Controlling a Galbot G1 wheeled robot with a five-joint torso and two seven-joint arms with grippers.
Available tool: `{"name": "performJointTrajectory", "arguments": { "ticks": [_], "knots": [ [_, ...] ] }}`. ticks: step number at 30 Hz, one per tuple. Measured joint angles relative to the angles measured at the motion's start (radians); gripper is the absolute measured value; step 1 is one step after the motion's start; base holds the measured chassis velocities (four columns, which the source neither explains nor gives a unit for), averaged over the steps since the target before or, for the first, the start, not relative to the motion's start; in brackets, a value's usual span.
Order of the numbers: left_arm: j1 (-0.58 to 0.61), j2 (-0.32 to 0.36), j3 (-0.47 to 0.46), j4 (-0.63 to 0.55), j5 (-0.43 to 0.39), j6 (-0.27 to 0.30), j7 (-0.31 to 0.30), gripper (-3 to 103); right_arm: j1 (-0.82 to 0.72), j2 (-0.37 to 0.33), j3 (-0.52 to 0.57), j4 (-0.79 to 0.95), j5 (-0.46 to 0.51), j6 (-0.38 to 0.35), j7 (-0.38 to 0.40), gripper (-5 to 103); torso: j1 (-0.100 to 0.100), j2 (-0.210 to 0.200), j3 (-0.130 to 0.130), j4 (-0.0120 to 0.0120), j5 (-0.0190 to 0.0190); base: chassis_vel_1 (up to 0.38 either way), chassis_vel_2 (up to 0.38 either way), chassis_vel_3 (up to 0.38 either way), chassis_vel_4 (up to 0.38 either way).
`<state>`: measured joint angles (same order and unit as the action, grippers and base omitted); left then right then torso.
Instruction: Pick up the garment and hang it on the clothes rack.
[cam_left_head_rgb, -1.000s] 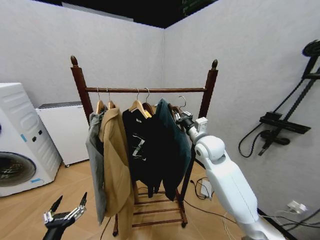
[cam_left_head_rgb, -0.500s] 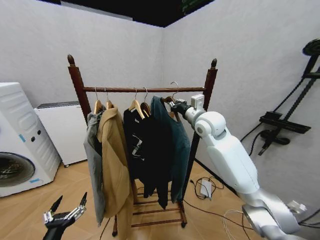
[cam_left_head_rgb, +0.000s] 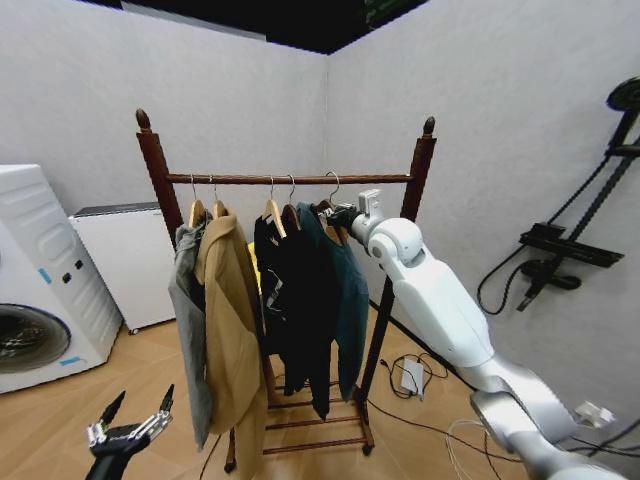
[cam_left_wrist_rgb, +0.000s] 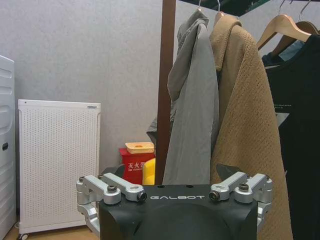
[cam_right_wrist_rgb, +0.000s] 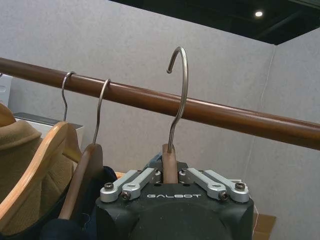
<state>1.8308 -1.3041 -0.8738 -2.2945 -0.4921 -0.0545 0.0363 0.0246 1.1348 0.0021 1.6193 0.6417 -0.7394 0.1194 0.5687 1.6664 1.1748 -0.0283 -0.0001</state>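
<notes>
The garment (cam_left_head_rgb: 348, 295), a long dark teal jacket, hangs from a wooden hanger at the right end of the row on the clothes rack (cam_left_head_rgb: 152, 175). My right gripper (cam_left_head_rgb: 338, 214) is shut on that hanger's neck, just below the top bar (cam_left_head_rgb: 375, 180). In the right wrist view the gripper (cam_right_wrist_rgb: 170, 176) clamps the wooden neck. The metal hook (cam_right_wrist_rgb: 181, 90) rises in front of the bar (cam_right_wrist_rgb: 240, 117), its curve above it; whether it rests on the bar I cannot tell. My left gripper (cam_left_head_rgb: 130, 425) waits low at the left, open (cam_left_wrist_rgb: 175, 187) and holding nothing.
A grey jacket (cam_left_head_rgb: 187, 320), a tan coat (cam_left_head_rgb: 232, 340) and a black coat (cam_left_head_rgb: 290, 310) hang left of the garment. A washing machine (cam_left_head_rgb: 35, 290) and a white appliance (cam_left_head_rgb: 125, 260) stand at the left. Cables and a white box (cam_left_head_rgb: 412, 375) lie by the rack's right foot.
My right arm has lifted the hanger and carried it left along the bar, bringing the teal jacket up against the black coat. The left gripper has stayed put.
</notes>
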Motion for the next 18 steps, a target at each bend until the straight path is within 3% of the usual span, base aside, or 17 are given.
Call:
{"name": "performJointTrajectory", "arguments": {
  "ticks": [18],
  "knots": [
    [0.000,0.000,0.000,0.000,0.000,0.000,0.000,100,0.089,0.043,-0.062,-0.153,-0.014,0.003,-0.012,10,0.000,0.000,0.000,0.0000,0.0001,0.000,0.000,0.000,0.000]
  ]
}}
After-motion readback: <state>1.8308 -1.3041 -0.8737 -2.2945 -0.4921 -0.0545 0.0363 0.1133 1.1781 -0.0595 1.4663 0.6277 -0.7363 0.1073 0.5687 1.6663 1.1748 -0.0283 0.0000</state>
